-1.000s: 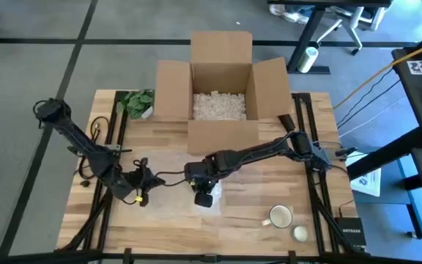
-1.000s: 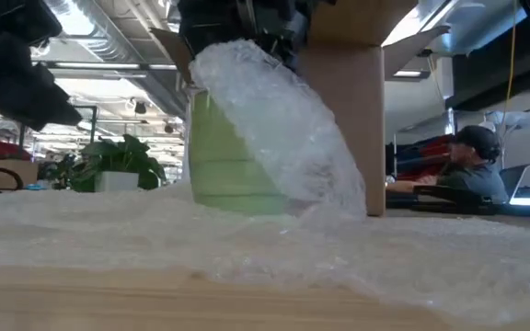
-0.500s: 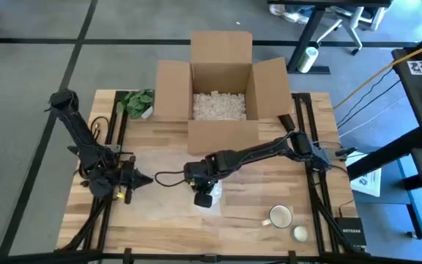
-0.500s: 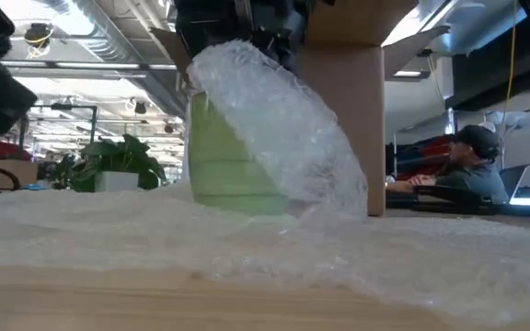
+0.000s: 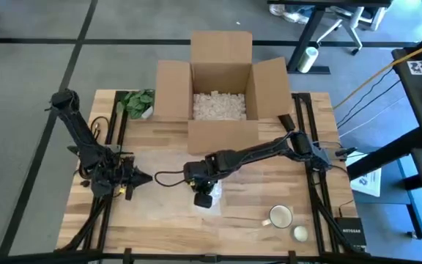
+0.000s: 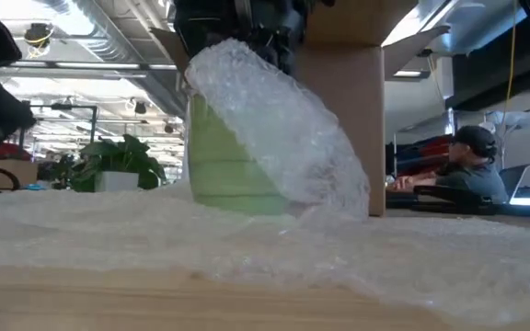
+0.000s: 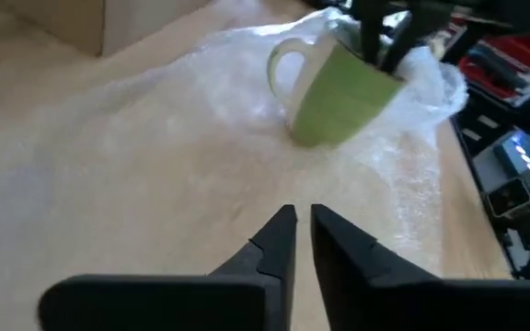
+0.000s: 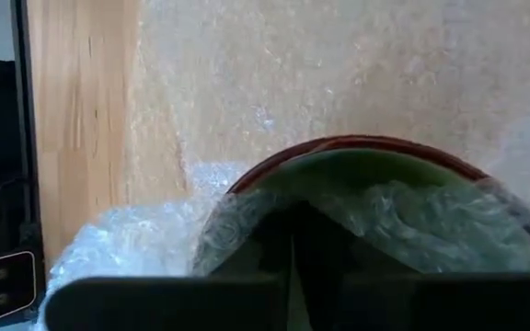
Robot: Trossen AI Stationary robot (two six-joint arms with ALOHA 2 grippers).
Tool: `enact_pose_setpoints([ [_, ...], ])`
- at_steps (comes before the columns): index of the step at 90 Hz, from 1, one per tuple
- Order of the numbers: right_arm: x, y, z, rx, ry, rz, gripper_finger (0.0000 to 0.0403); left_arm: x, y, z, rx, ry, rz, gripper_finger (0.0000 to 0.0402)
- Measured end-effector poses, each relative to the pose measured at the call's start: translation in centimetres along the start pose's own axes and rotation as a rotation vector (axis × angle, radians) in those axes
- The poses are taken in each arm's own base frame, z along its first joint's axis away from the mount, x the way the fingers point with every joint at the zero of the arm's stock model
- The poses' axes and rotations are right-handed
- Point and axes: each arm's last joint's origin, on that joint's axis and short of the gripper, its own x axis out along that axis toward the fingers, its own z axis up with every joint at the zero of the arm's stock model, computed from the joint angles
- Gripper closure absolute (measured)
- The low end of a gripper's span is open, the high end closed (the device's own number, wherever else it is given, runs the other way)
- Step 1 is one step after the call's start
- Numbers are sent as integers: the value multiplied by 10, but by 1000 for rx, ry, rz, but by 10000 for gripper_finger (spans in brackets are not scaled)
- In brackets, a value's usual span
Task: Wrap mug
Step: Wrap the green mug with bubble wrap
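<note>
A green mug [image 6: 221,156] with a white handle [image 7: 282,62] stands by its base on a sheet of bubble wrap [image 7: 145,147] spread over the table's middle. A flap of the wrap [image 6: 279,138] is drawn up over one side of the mug. My right gripper [image 5: 204,192] sits on top of the mug, shut on its rim and the flap. My left gripper [image 7: 302,234] hovers over the table's left part, away from the mug, fingers together with nothing between them. My right gripper comes from above, pointing down, and is shut on the mug's rim [image 8: 274,165] together with the bubble-wrap flap [image 8: 237,221] folded over that rim. One finger seems to be inside the mug and one outside. The mug stays roughly upright with its base on the wrap.
An open cardboard box [image 5: 220,81] with packing fill stands at the table's far middle, a small plant [image 5: 138,103] to its left. A white mug [image 5: 279,216] and a small round object [image 5: 300,233] sit near the front right. A person [image 6: 467,161] sits beyond the table.
My left gripper has drawn back from the bubble wrap toward the table's left edge. My right gripper, the mug and the flap stay in place.
</note>
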Motion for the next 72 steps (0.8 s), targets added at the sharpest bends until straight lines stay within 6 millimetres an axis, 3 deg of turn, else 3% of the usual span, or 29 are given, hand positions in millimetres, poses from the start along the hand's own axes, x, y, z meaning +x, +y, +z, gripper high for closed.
enact_pose_setpoints([
  [19, 0, 0, 0, -1, -2, 2, 403, 0, 2, -2, 28, 36, -1, 314],
  [39, 0, 0, 0, -1, -3, 2, 403, -1, 12, -8, -111, 130, 60, 312],
  [72, 0, 0, 1, -3, -5, 3, 403, -4, 24, -10, -194, 237, 180, 313],
])
